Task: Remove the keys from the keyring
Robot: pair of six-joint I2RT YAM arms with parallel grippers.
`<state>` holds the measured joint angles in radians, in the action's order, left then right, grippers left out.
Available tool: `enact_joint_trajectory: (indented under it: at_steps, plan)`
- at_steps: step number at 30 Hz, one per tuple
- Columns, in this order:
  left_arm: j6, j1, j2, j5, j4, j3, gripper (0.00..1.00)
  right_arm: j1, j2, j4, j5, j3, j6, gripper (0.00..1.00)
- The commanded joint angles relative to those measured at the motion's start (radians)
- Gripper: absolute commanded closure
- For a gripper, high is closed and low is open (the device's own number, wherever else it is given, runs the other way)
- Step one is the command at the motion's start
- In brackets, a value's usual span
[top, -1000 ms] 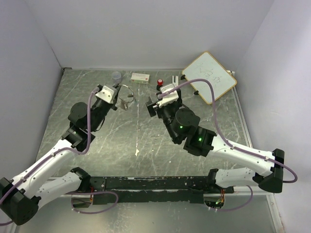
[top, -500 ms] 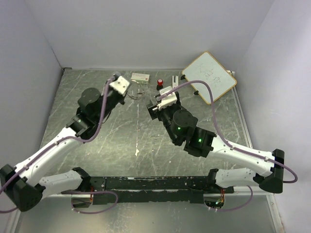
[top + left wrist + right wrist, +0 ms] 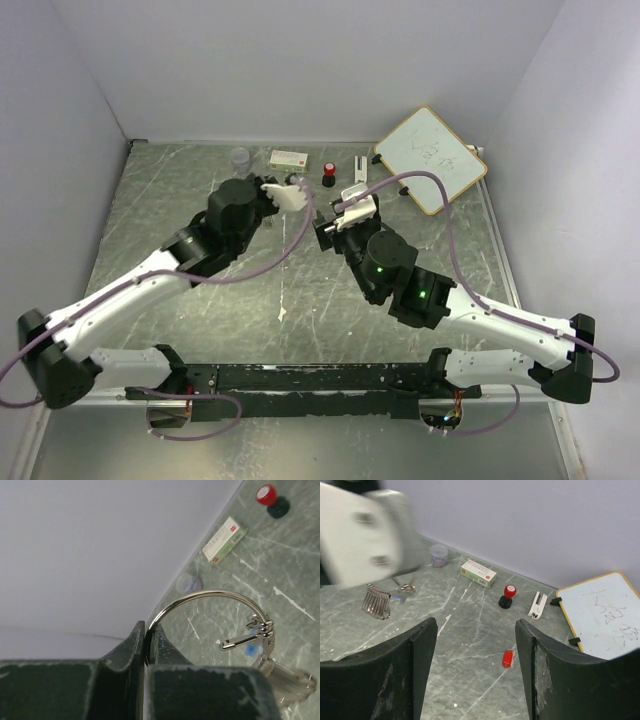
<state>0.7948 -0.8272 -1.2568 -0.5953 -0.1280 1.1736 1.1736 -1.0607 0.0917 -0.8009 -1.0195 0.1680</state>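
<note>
Left gripper point(image 3: 144, 642), now swung centreward, clamps the keyring point(image 3: 210, 596), blue key point(image 3: 251, 649) seemingly attached; only the right wrist view shows the red key point(image 3: 507, 658), beyond the right gripper point(image 3: 475, 630) and its parted jaws.

one key point(image 3: 507, 658) lies on the table point(image 3: 470, 645) before the stamp point(image 3: 508, 596); box point(image 3: 478, 573) left of it

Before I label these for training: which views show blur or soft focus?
Right wrist: the left arm's white wrist is motion-smeared, the whiteboard crisp. Left wrist: keyring sharp with glints, the blue key soft. Top external: evenly lit, sharp.
</note>
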Motion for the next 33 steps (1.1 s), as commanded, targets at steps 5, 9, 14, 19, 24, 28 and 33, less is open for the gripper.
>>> enact_joint_trajectory:
  at_steps: [5, 9, 14, 19, 24, 28, 33]
  plan:
    - [0.029, -0.018, 0.382, 0.461, 0.08, -0.054, 0.93, 0.003, 0.038, 0.025, 0.157, 0.13, -0.094, 0.36]
    - [0.018, -0.018, 0.436, 0.556, 0.045, -0.045, 0.93, 0.004, 0.117, 0.196, 0.289, 0.268, -0.082, 0.35]
    - [0.014, -0.018, 0.428, 0.619, -0.035, -0.018, 0.93, 0.004, 0.178, 0.355, 0.433, 0.35, -0.011, 0.36]
    - [0.015, -0.019, 0.427, 0.647, -0.049, -0.009, 0.93, 0.004, 0.219, 0.415, 0.517, 0.38, 0.003, 0.37]
    - [0.021, -0.019, 0.43, 0.678, -0.044, -0.01, 0.93, 0.003, 0.235, 0.447, 0.56, 0.388, -0.01, 0.37]
    - [0.025, -0.018, 0.424, 0.686, -0.039, -0.011, 0.93, 0.003, 0.232, 0.483, 0.592, 0.401, -0.034, 0.37]
    - [0.028, -0.018, 0.406, 0.685, -0.051, -0.002, 0.93, 0.003, 0.205, 0.512, 0.613, 0.404, -0.044, 0.37]
